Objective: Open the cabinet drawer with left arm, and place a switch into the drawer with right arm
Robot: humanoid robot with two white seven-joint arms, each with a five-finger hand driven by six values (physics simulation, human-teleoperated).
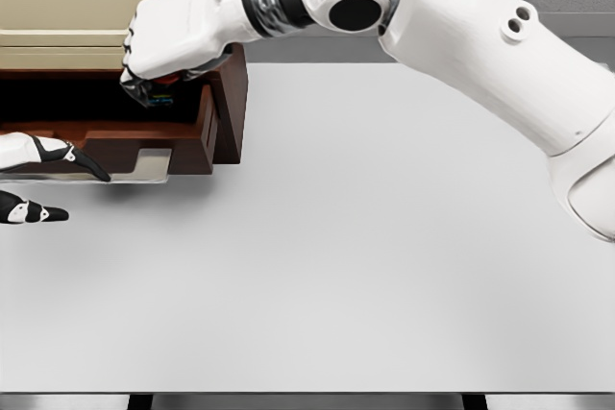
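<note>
The white table (384, 256) fills most of the head view, bare from its centre out to the 3, 5 and 7 o'clock edges, so open room lies everywhere except the 10 o'clock corner. There the cream cabinet (86, 7) stands, with its dark brown drawer (207, 127) pulled out toward the table, interior in shadow and contents not readable. The right arm (500, 55) sweeps in from 3 o'clock across the top toward 10 o'clock, ending in the right hand (159, 55), fingers curled tight around the switch (154, 91). The switch is a small dark thing just above the open drawer's cavity; too little shows to tell its long axis or heading. The left hand (43, 175) shows at 9 o'clock, fingers extended and loose, just beside the drawer's front lip, holding nothing.
</note>
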